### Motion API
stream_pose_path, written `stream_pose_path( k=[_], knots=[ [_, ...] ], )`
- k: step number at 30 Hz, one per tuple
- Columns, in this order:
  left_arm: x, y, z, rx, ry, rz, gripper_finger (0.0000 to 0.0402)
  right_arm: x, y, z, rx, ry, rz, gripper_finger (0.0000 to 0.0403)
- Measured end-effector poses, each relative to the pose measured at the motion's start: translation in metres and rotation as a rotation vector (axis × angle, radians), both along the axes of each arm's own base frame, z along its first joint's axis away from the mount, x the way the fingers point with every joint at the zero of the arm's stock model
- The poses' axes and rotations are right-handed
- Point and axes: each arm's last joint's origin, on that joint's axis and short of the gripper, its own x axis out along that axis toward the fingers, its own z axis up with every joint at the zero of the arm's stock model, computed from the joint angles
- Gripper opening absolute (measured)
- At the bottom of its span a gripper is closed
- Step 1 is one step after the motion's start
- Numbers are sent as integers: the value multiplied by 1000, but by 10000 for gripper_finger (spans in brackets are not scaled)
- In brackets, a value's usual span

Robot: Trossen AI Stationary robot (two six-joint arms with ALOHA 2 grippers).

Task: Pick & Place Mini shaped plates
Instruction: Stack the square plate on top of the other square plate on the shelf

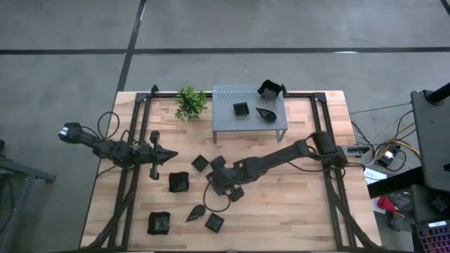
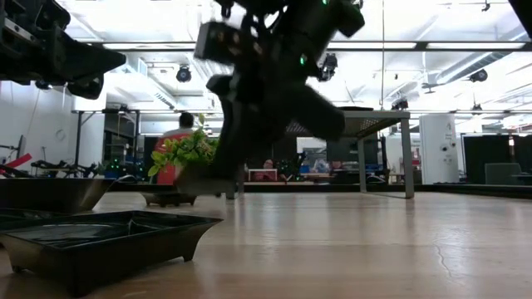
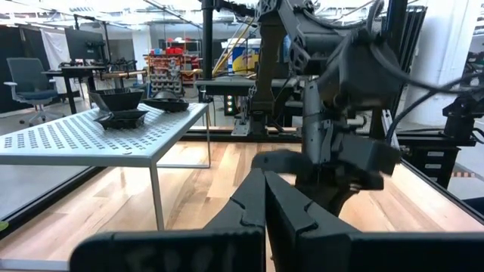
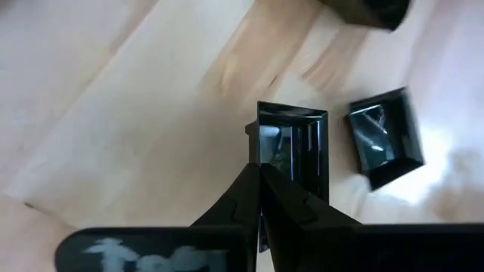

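The right end effector (image 1: pixel 223 184) hangs over the middle of the surface (image 1: pixel 302 204), in front of the grey perforated shelf (image 1: pixel 226 121), its fingers pinched on the rim of a small square plate (image 4: pixel 302 151). A second square plate (image 4: pixel 382 137) lies just beside the held one. Three plates (image 1: pixel 266 111) sit on the shelf. The left end effector (image 1: pixel 167 154) waits closed, well to the left of the shelf, nearer the front than the green plant (image 1: pixel 190 102).

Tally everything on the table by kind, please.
Black plates: 9 visible (3 on the shelf, 6 on the table)
Grey shelf: 1
Green plant: 1
Total: 11
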Motion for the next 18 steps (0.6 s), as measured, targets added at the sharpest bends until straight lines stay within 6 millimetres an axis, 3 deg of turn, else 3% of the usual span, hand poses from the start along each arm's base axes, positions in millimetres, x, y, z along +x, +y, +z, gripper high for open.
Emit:
stream_pose_path(
  k=[10,18],
  knots=[
    [0,0,0,0,1,0,0,-12,-6,41,-47,-47,-103,8],
    [0,0,0,1,3,0,0,-34,-15,92,-134,-140,-219,8]
  ],
)
